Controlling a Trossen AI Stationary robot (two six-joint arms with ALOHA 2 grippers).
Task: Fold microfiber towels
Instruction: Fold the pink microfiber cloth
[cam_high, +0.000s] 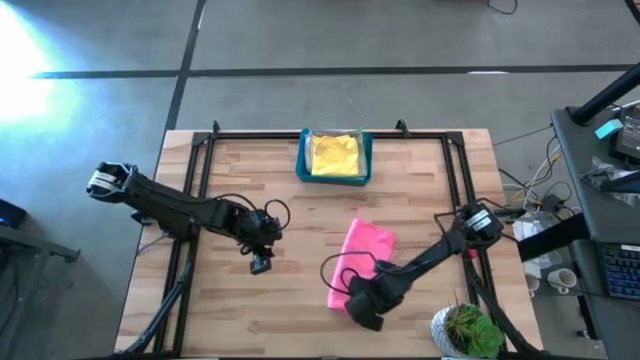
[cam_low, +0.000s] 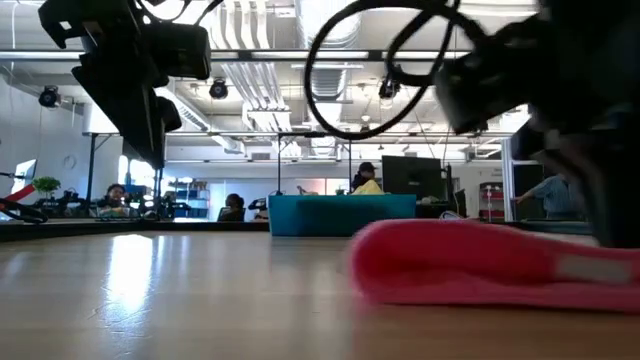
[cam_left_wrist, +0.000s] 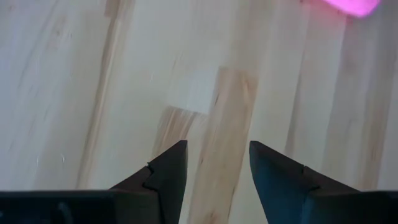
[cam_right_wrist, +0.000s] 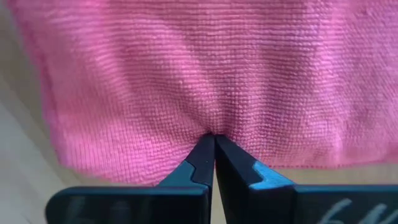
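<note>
A pink towel (cam_high: 362, 262), folded into a long strip, lies flat on the wooden table right of centre; it also shows in the low view (cam_low: 480, 262) and the right wrist view (cam_right_wrist: 205, 68). My right gripper (cam_high: 350, 298) is shut at the towel's near end. My left gripper (cam_high: 260, 266) hangs open and empty above bare wood to the towel's left; in its wrist view (cam_left_wrist: 217, 158) a pink corner (cam_left_wrist: 351, 5) shows far off. A yellow towel (cam_high: 335, 153) lies in the blue bin (cam_high: 302, 160). The other towels are out of view. My right gripper pinches a small pucker of the pink towel's top surface (cam_right_wrist: 214, 127) between its two shut fingertips, close to the near edge of the strip. The fingers point straight down, the arm reaching in from the table's right side. The towel lies flat on the table, the cloth drawn into fine wrinkles toward the tips.
The blue bin stands at the table's far edge, centre, also in the low view (cam_low: 340, 214). A potted plant (cam_high: 468, 330) sits at the near right corner. Black frame rails run along the table's left, right and far sides. Bare wood lies between the two grippers.
</note>
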